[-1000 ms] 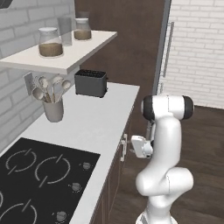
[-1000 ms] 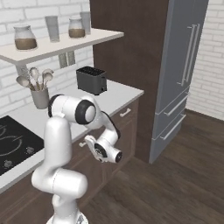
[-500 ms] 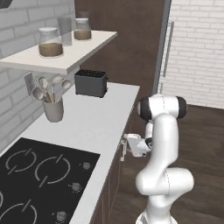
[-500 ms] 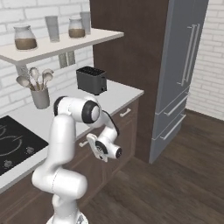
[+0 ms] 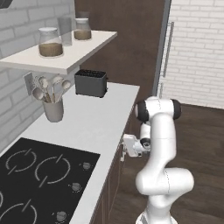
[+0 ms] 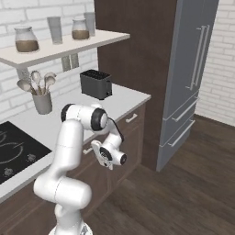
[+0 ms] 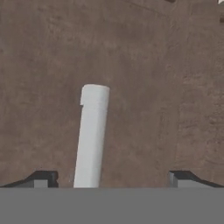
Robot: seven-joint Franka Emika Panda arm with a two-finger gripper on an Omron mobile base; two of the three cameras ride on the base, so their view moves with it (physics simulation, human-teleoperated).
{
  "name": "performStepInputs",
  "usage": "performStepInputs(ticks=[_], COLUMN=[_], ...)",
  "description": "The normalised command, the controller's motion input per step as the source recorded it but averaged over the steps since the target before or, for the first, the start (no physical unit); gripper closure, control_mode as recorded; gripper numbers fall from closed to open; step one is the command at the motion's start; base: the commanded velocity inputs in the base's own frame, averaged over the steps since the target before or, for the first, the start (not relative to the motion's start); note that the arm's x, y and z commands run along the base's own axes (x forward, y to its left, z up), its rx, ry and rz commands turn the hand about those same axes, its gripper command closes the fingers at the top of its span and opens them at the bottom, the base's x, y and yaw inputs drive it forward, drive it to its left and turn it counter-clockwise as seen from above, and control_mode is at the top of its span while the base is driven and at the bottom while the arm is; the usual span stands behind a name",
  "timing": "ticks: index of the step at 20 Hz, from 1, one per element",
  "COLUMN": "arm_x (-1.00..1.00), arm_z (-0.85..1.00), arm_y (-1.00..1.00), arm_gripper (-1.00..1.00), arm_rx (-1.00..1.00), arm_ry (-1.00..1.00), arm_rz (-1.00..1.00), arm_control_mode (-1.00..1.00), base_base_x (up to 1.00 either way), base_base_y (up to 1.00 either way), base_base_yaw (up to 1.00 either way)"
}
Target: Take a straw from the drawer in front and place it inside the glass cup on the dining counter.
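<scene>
The end effector [image 7: 111,177] stood wide open, its 2 dark fingertips [image 7: 41,178] far apart at the bottom of the hand view, and it held nothing. Between them ran a pale bar handle [image 7: 92,135], closer to the left tip, against the dark-brown front of the drawer [image 7: 144,78]; whether a tip touched the handle, I couldn't tell. From the left base view the end effector [image 5: 124,151] sat tucked just under the edge of the white worktop [image 5: 94,122], pressed toward the cabinet face. From the right base view the wrist hung low in front of the drawer [image 6: 94,148]. Compared with 1 second before, the elbow had swung a little forward and the hand had closed in on the drawer front, while the opening had stayed just as wide. The black toaster [image 5: 90,83] and the grey utensil crock [image 5: 54,109] hadn't budged.
</scene>
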Motion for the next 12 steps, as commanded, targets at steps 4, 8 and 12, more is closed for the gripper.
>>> performStepInputs(ticks=[4,8,12], arm_x=[0.28,0.27,0.27], arm_z=[-0.24,-0.13,-0.27], arm_y=[0.12,0.18,0.13], arm_gripper=[-1.00,-1.00,-1.00], arm_rx=[0.00,0.00,0.00], arm_ry=[0.00,0.00,0.00], arm_rz=[0.00,0.00,0.00], arm_control_mode=[-1.00,-1.00,-1.00], base_base_x=[0.00,0.00,0.00], base_base_y=[0.00,0.00,0.00], base_base_yaw=[0.00,0.00,0.00])
